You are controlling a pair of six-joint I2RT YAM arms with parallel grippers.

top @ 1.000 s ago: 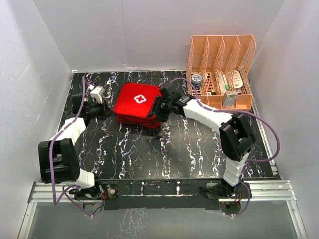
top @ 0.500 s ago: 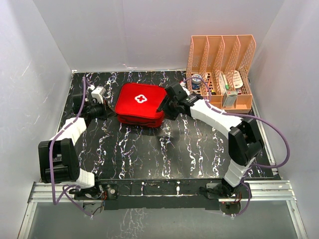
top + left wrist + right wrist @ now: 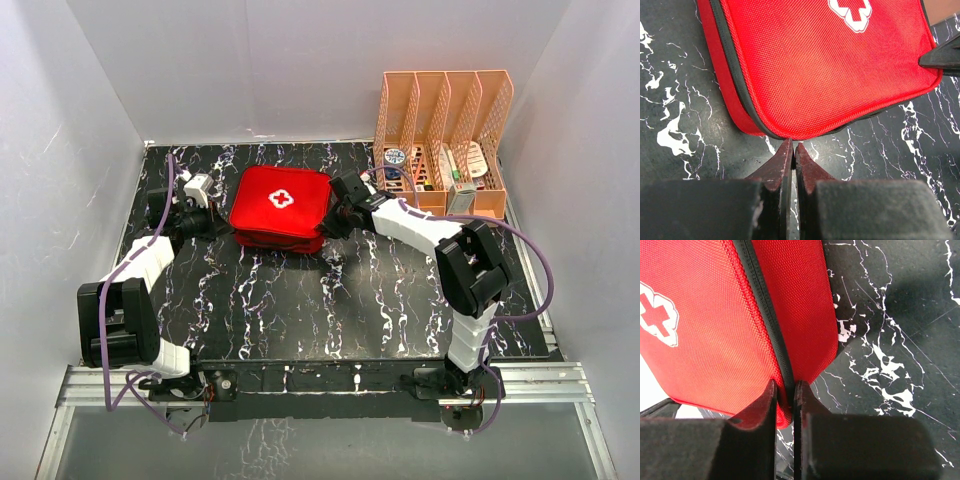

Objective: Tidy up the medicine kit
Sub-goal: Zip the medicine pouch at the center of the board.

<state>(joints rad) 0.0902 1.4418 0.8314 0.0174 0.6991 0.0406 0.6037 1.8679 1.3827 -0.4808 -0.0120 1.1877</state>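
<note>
Red soft fabric medicine kit point(image 3: 278, 205): squarish with rounded corners, lid side up, lying flat on the black white-veined table point(image 3: 300, 300). It sits toward the far side and a little left of centre, right between my two grippers.
White cross point(image 3: 281, 198): facing up on the lid, and in the overhead view it is clear of both my grippers.
Left gripper point(image 3: 212, 224): down at the kit's left side. On my left wrist camera the fingers point(image 3: 782, 165) are pressed together, with only a hairline between them.
Left gripper tips point(image 3: 793, 145): right at the rounded corner of the kit point(image 3: 830, 65), touching or all but touching it. I can't tell whether anything is caught between them.
Right gripper point(image 3: 327, 224): at the kit's right edge, low to the table.
Right grip point(image 3: 786, 386): fingers nearly closed and pinching the kit's point(image 3: 705, 330) edge, with red fabric filling the gap between them.
Black zip band point(image 3: 765, 305): runs along the kit's side wall and straight down into my right pinch.
Orange-pink plastic file rack point(image 3: 440, 110): four slots, upright in the far right corner with small items low inside. It stands apart from the kit, beyond my right forearm.
</note>
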